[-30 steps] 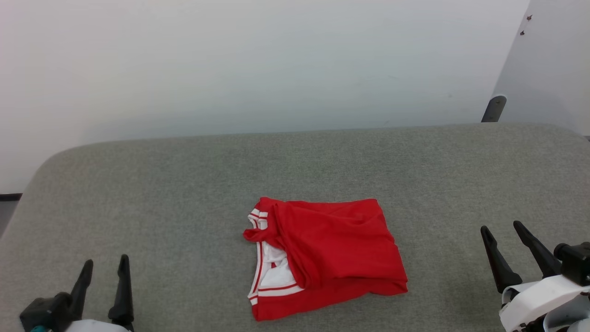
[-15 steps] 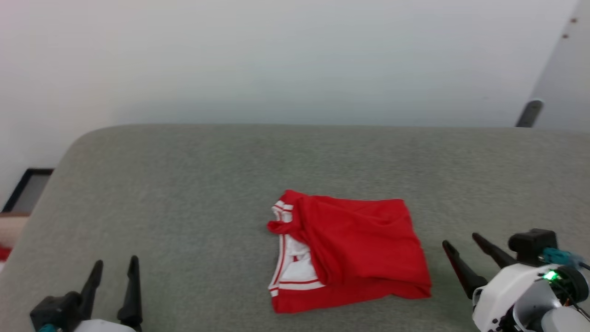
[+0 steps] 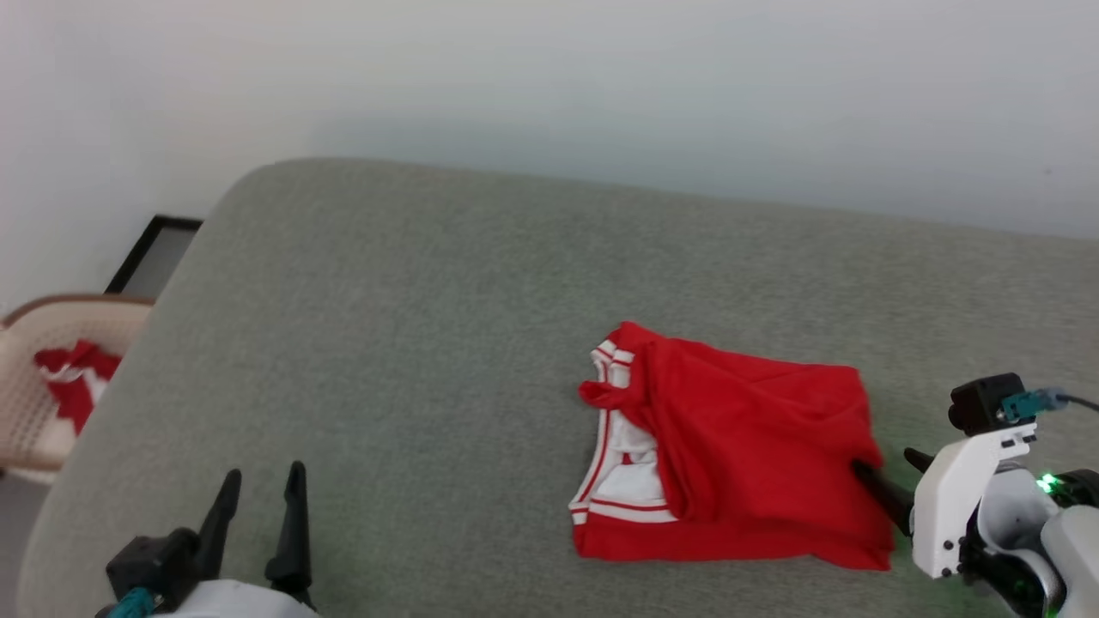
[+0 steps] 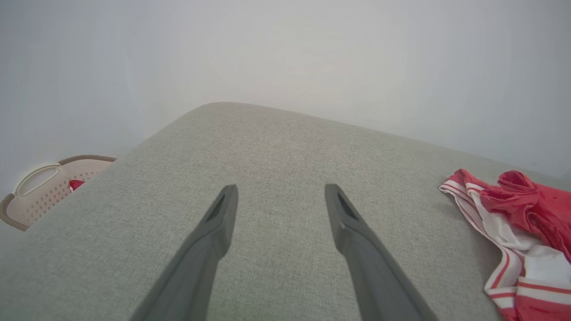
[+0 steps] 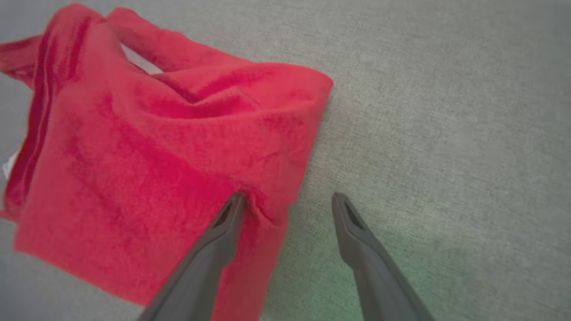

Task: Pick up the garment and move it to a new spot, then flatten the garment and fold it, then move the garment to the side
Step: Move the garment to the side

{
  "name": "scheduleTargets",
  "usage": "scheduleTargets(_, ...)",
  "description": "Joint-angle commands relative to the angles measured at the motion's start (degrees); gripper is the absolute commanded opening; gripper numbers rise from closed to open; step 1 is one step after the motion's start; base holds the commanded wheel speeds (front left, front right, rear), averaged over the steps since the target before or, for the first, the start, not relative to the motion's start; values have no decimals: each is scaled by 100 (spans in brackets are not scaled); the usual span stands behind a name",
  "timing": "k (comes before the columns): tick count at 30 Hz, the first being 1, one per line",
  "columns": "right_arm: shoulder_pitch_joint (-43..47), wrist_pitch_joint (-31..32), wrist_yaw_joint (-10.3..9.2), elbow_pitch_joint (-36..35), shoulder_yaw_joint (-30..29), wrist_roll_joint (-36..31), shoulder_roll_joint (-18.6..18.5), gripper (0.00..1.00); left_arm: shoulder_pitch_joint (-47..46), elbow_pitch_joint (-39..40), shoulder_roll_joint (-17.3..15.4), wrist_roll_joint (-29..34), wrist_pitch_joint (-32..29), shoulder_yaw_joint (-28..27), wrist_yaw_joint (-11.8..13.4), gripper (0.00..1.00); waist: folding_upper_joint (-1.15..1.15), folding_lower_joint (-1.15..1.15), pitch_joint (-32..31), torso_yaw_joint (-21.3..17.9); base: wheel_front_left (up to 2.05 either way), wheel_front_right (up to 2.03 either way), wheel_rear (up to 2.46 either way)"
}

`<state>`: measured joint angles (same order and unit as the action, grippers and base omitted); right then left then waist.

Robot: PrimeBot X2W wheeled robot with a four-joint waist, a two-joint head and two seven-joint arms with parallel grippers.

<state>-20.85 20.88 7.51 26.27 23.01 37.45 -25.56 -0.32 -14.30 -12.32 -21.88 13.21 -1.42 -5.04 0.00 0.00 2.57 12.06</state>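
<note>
The garment (image 3: 747, 446) lies folded into a rough rectangle on the grey padded surface (image 3: 429, 343), red side up, with a white sleeve and striped trim showing at its left. My right gripper (image 3: 884, 462) is open at the garment's right edge. In the right wrist view, the right gripper (image 5: 289, 196) straddles that edge: one finger presses into the red garment (image 5: 156, 156) and the other rests over bare padding. My left gripper (image 3: 265, 470) stands open and empty at the lower left. From the left wrist view the left gripper (image 4: 280, 187) is far from the garment (image 4: 526, 223).
A beige perforated basket (image 3: 43, 412) holding a small red-white cloth bundle (image 3: 73, 378) sits off the surface's left edge, and it also appears as the basket (image 4: 44, 187) in the left wrist view. A dark-framed panel (image 3: 154, 253) lies on the floor behind it. A pale wall backs the surface.
The head camera has swung left, bringing the basket into view. My right gripper has closed the gap to the garment's right edge and now touches it. The left gripper has moved slightly.
</note>
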Motion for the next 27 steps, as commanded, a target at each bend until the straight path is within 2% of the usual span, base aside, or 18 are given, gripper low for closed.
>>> scheduleTargets(1, -162, 224, -5, 152, 52, 87, -26, 100, -105, -59, 65, -39, 67, -3, 1, 100, 0, 0, 298, 319, 0, 0, 0)
scheduleTargets(9, -484, 900, -5, 780, 226, 262, 34, 100, -318, -210, 337, -78, 180, -38, -27, 100, 0, 0, 498, 608, 0, 0, 0)
scheduleTargets(10, -487, 1005, -4, 835, 318, 307, 58, 74, -337, -222, 370, -69, 183, -45, -32, 100, 0, 0, 510, 632, 0, 0, 0)
scheduleTargets(11, -490, 1086, 1, 873, 395, 362, 91, 9, -357, -237, 398, -52, 188, -47, -43, 100, 0, 0, 520, 649, 0, 0, 0)
scheduleTargets(12, -508, 1147, 2, 896, 491, 348, 63, 0, -373, -246, 418, -33, 193, -48, -44, 100, 0, 0, 528, 670, 0, 0, 0)
scheduleTargets(18, -744, 1137, -7, 863, 711, 484, -219, 0, -415, -187, 496, 57, 197, -182, -104, 100, 0, 0, 556, 646, 0, 0, 0)
scheduleTargets(27, -1176, 1038, -7, 540, 783, 558, -851, 0, -486, -32, 585, 139, 199, -384, -181, 100, 0, 0, 571, 310, 0, 0, 0)
